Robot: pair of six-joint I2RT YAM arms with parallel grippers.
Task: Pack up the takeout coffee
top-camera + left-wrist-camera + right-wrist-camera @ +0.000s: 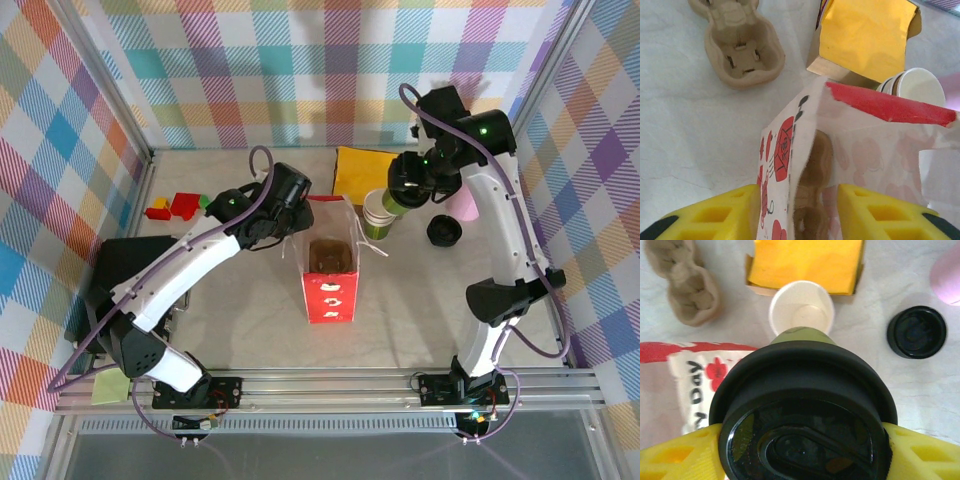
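Note:
The takeout coffee (805, 390), a green paper cup under a round black lid, hangs in my right gripper (800, 452), which is shut on it just below the lid. From above, the cup (393, 203) is in the air right of the bag's mouth, over the stack of cups. The red-and-white paper bag (330, 285) stands open mid-table with a brown pulp carrier (815, 175) inside. My left gripper (799, 215) is open and straddles the bag's left wall (777, 150), one yellow finger (715, 215) outside against the printed side.
A stack of green-and-white cups (802, 310) stands in front of a yellow napkin box (807, 262). A loose black lid (916, 331) and a pink cup (947, 275) are to the right. A spare carrier (742, 47) lies behind the bag. Coloured blocks (172, 207) sit far left.

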